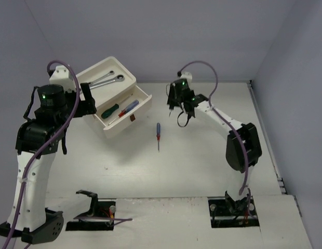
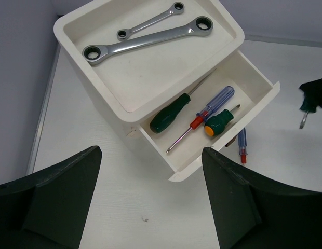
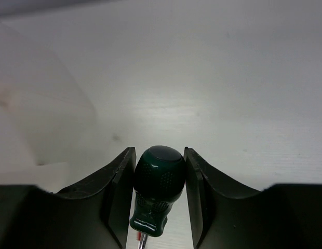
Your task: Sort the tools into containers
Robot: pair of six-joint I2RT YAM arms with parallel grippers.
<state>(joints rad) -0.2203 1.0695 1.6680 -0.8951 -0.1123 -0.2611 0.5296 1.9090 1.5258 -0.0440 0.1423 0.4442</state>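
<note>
While my right arm reaches from its base at the near right corner, elbow bent high and forearm stretched up and to the left over the table (image 1: 202, 161), my right gripper (image 3: 158, 151) is clamped on a green-handled screwdriver (image 3: 158, 181). Both fingers (image 3: 117, 197) press flat against the sides of its rounded handle, the butt end poking out past the fingertips. From above, that hand hangs to the right of the white box (image 1: 119, 127), apart from it, with the tool's thin shaft pointing down below the fingers. The tip hangs clear of the tabletop.

My left arm stands upright from its base at the near left, folded at the shoulder so the wrist leans in toward the box's left side. My left gripper (image 2: 150, 155) is spread wide with nothing between its fingers, and it looks down on the box's near corner.

On top of the box, the shallow tray (image 2: 150, 78) holds two silver ratchet wrenches (image 2: 150, 41) lying side by side on a slant. One drawer (image 2: 259, 104) is pulled out. In it lie a long green screwdriver (image 2: 169, 114), a blue screwdriver with a red collar (image 2: 215, 104) and a stubby green one with an orange band (image 2: 219, 123). A loose blue screwdriver (image 1: 158, 134) lies on the table between the drawer and my right hand, nearer the drawer, tip toward my bases.
</note>
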